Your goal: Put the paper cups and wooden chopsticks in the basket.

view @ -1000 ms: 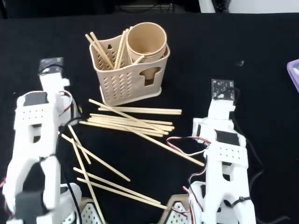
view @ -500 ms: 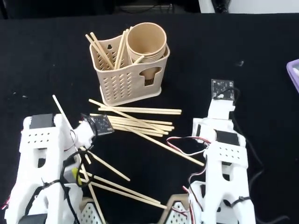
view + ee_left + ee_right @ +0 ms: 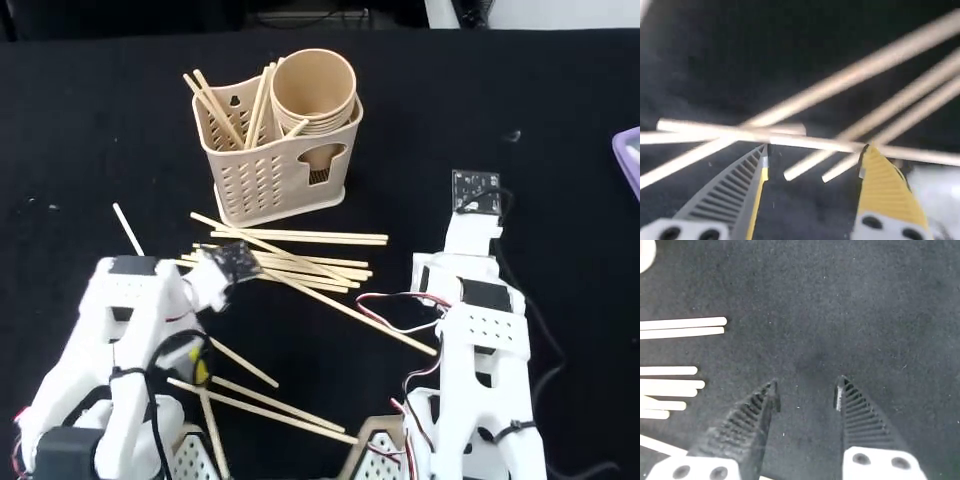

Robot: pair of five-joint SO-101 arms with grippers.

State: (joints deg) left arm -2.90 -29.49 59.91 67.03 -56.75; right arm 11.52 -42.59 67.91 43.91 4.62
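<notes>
Your left tool [image 3: 812, 152] hangs wide open, empty, over the loose chopsticks [image 3: 290, 262] on the bench [image 3: 100, 100], just near of the basket [image 3: 280, 175] (cups [image 3: 313, 90] already inside), placed to pinch one. Right tool [image 3: 806, 387]: parted, empty.

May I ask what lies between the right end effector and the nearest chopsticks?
Only bare black cloth, as the right wrist view shows.

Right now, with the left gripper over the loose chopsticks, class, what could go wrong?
1. The open left gripper straddles several crossed chopsticks; closing might pinch more than one, or flick others away.
2. The basket already holds leaning chopsticks, so a new one could catch on them.
</notes>
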